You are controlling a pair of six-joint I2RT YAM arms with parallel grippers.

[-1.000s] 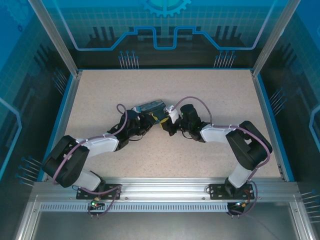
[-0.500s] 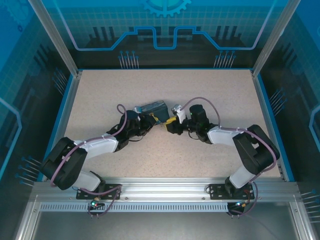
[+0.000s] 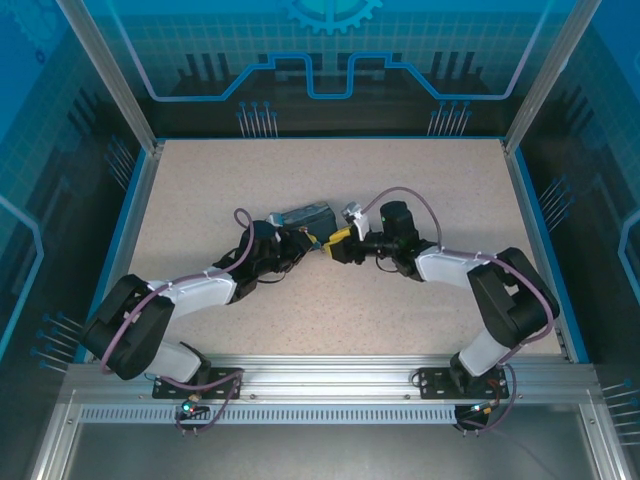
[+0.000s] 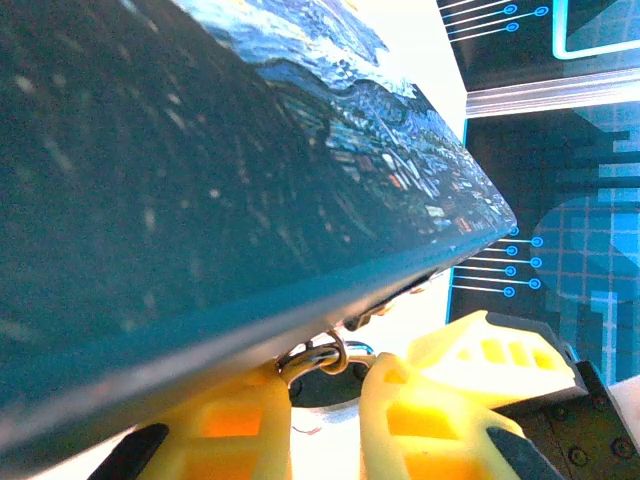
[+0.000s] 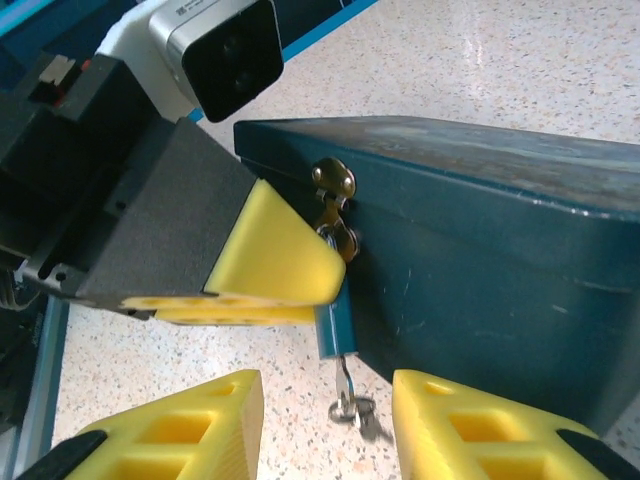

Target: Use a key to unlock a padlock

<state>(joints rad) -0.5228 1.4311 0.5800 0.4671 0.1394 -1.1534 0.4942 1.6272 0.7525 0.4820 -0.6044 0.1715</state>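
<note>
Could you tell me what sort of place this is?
Probably a robotics lab test cell: an aluminium frame with blue printed panels encloses a speckled table, with the left arm and right arm bolted at its near edge.

- Padlock (image 5: pixel 335 332): its top is hidden behind the left gripper's (image 5: pixel 330 292) fingertips.
- Key (image 5: pixel 347 396), between the right gripper's (image 5: pixel 325 388) spread fingers: it hangs from the bottom of the padlock.
- Box (image 4: pixel 200 180) against the left gripper's fingers: blurred, cut off at the edges.
</note>
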